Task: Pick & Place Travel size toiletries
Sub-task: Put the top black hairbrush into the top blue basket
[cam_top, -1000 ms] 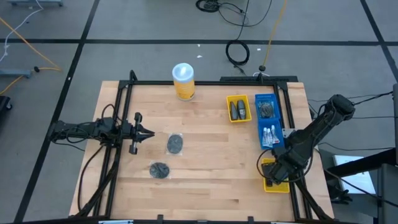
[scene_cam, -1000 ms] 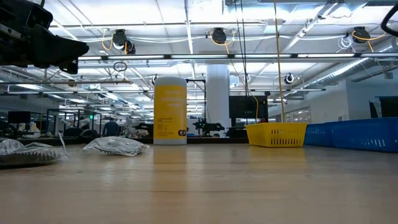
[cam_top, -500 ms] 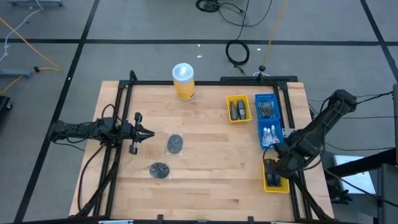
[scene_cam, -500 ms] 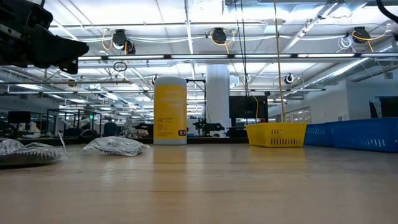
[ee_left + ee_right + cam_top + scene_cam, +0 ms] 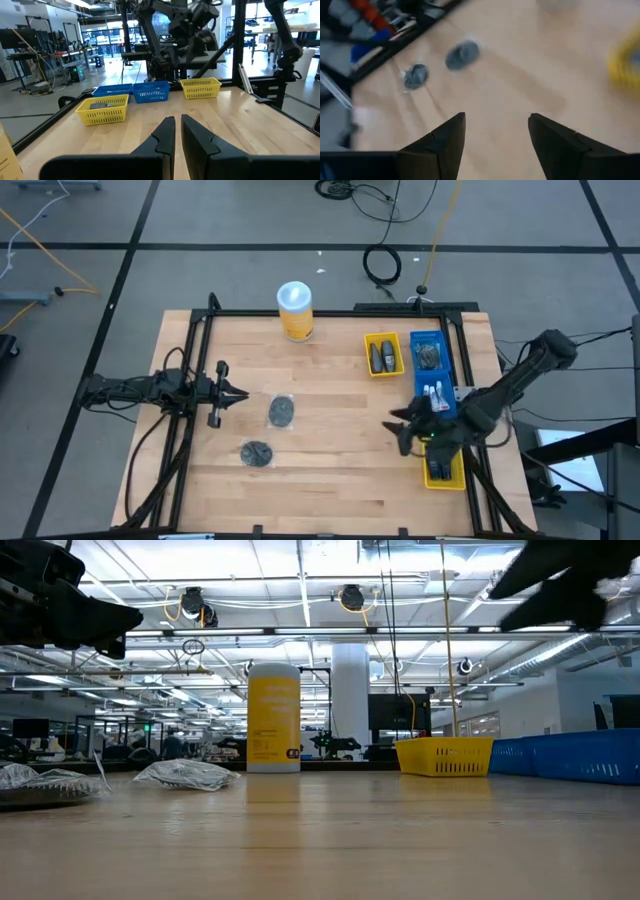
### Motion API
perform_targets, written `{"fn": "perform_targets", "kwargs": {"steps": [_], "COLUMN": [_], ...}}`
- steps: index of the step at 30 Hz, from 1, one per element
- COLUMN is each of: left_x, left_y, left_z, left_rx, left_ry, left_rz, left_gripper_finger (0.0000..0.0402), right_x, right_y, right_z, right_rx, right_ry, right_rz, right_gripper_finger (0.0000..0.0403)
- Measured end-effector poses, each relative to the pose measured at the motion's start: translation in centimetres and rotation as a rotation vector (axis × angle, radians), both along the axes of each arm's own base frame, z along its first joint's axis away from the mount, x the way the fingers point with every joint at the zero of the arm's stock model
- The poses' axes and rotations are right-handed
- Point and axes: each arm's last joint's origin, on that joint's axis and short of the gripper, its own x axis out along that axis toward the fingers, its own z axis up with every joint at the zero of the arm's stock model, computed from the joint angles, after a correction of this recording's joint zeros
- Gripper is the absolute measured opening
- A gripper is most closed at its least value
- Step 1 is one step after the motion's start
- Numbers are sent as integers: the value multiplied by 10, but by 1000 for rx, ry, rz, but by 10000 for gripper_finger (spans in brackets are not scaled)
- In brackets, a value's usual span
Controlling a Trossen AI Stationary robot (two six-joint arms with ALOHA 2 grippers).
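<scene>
- The right gripper [image 5: 403, 430] hovered over the table's right part, just beside the near yellow tray [image 5: 446, 470], its fingers [image 5: 445, 137] spread wide and empty.
- Two dark grey pouches [image 5: 281, 412] [image 5: 256, 453] lay on the wood, well apart from it.
- The left gripper [image 5: 236, 394] waited at the left edge, fingers [image 5: 165, 135] nearly together, holding nothing.

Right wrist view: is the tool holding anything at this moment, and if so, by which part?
Nothing is held. The right tool is open and empty above bare table; the left tool is shut on nothing.
</scene>
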Motion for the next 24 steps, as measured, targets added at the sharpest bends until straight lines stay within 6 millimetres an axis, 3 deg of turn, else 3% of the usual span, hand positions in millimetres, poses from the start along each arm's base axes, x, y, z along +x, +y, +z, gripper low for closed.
{"fn": "perform_targets", "kwargs": {"steps": [5, 10, 18, 24], "left_x": [0, 0, 0, 0], "left_y": [0, 0, 0, 0], "left_z": [0, 0, 0, 0], "left_rx": [0, 0, 0, 0], "left_ry": [0, 0, 0, 0], "left_rz": [0, 0, 0, 0], "left_gripper_finger": [33, 33, 33, 33], "right_x": [37, 57, 108, 144], "right_y": [0, -18, -36, -39], "right_z": [-32, -70, -129, -153], "right_rx": [-327, -405, -517, -532], "right_ry": [-177, -396, -261, -224], "right_rz": [189, 234, 198, 169], "right_gripper_finger": [208, 208, 208, 208]}}
